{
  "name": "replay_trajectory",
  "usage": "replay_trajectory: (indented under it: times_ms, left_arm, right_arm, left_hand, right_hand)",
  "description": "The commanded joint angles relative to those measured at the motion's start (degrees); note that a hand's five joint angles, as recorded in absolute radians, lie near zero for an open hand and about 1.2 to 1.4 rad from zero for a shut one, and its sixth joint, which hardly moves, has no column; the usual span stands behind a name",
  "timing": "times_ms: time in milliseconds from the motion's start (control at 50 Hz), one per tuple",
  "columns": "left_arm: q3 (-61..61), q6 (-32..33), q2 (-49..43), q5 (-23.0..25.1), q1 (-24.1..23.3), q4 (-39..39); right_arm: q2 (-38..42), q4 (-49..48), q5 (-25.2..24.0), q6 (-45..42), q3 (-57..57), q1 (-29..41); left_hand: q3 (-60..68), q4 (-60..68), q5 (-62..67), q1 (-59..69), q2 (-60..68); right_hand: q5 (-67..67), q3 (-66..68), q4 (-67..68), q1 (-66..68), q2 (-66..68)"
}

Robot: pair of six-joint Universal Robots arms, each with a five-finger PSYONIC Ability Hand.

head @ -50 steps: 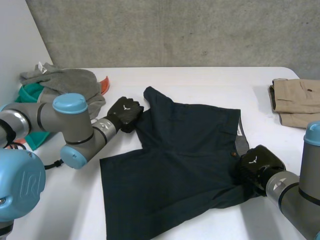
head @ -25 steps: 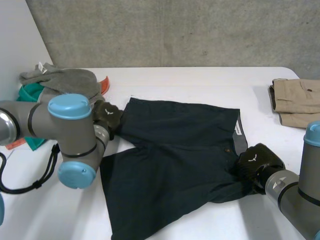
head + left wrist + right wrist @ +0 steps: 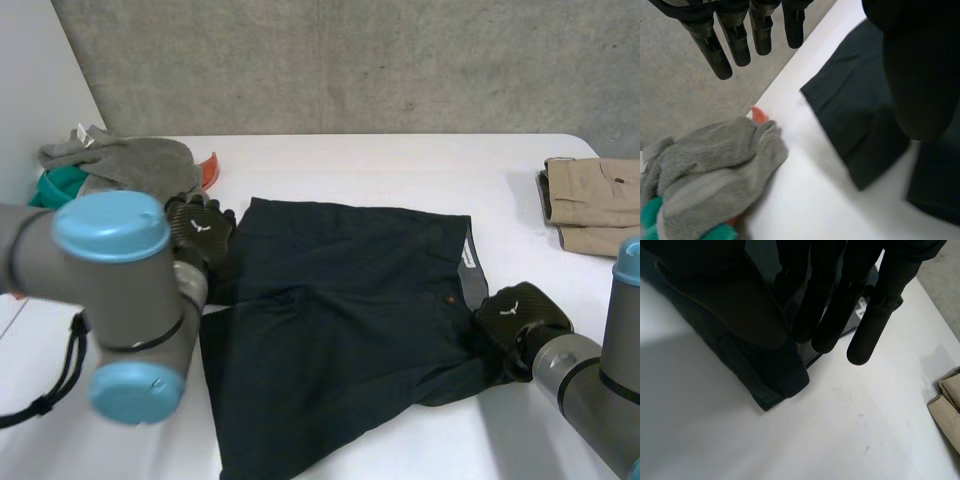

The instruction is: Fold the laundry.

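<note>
Dark shorts (image 3: 350, 330) spread out at centre of white table (image 3: 400, 160).
Left hand (image 3: 200, 232), fingers straight and released, at the shorts' 10 o'clock corner; right hand (image 3: 515, 318) pinches their edge at 4 o'clock.

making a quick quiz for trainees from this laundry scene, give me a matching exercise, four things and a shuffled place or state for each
Things:
1. dark shorts
2. grey cloth
3. tan garment
4. left hand

Places or states:
a. folded, at the far right
b. fingers straight, holding nothing
c. spread flat in the middle
d. heaped at the far left

Pairs: 1-c, 2-d, 3-a, 4-b
</note>
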Motion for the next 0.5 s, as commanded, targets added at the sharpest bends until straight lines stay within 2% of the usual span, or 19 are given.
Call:
replay_trajectory:
  times_ms: [20,40,120,160,200,320,400,440,460,500]
  left_arm:
    - [-11.5,-13.7,12.1,7.1,-3.7,-10.9]
    - [-13.3,-17.1,13.2,9.1,-4.6,-15.2]
    - [-17.1,-26.0,14.2,13.9,-5.7,-23.8]
    - [-18.7,-28.4,14.4,15.1,-5.9,-25.8]
    - [-20.5,-30.2,14.4,16.0,-6.2,-25.5]
    - [-21.3,-30.2,13.3,15.8,-6.8,-19.0]
    - [-20.9,-30.1,11.3,15.5,-7.0,-15.0]
    - [-20.2,-30.1,10.0,15.1,-7.0,-14.3]
    - [-20.0,-30.1,9.9,14.7,-7.1,-14.2]
    - [-19.5,-30.1,10.0,13.1,-7.3,-13.8]
  right_arm:
    - [-0.1,-0.1,-0.5,7.7,-2.0,0.0]
    - [-0.1,-0.1,-0.5,7.9,-2.0,0.0]
    - [0.0,-0.5,-0.6,8.7,-2.1,-0.2]
    - [-0.1,-1.1,-0.6,8.9,-2.2,-0.4]
    - [-0.4,-2.3,-0.4,9.6,-2.2,-0.7]
    - [-0.9,-2.8,-0.1,10.8,-2.2,-0.8]
    - [-1.8,-2.8,-0.1,10.9,-1.7,-0.8]
    - [-2.6,-2.8,-0.1,10.9,-1.5,-0.8]
    - [-3.0,-2.8,0.0,10.9,-1.3,-0.8]
    - [-4.5,-2.7,0.0,10.9,-1.3,-0.8]
  left_hand:
    - [3.9,4.2,3.9,5.2,4.0]
    - [4.0,4.3,4.1,5.4,4.1]
    - [4.2,4.5,4.2,5.6,4.3]
    - [4.5,4.8,4.6,5.9,4.6]
    - [5.2,5.5,5.2,6.6,5.3]
    - [14.6,14.9,14.6,16.0,14.7]
    - [31.8,32.0,31.8,33.1,31.9]
    - [59.1,59.4,59.1,60.4,59.2]
    - [66.9,67.1,66.9,68.2,67.0]
    - [66.9,67.2,66.9,68.3,67.0]
  right_hand:
    - [11.7,11.3,11.2,13.9,10.9]
    - [11.7,11.3,11.2,13.9,10.9]
    - [11.7,11.3,11.2,13.9,10.9]
    - [11.7,11.3,11.2,13.9,10.9]
    - [11.7,11.3,11.2,13.9,10.9]
    - [11.7,11.3,11.2,13.9,10.9]
    - [11.7,11.3,11.2,13.9,10.9]
    - [11.7,11.3,11.2,13.9,10.9]
    - [11.7,11.3,11.2,13.9,10.9]
    - [11.7,11.3,11.2,13.9,10.9]
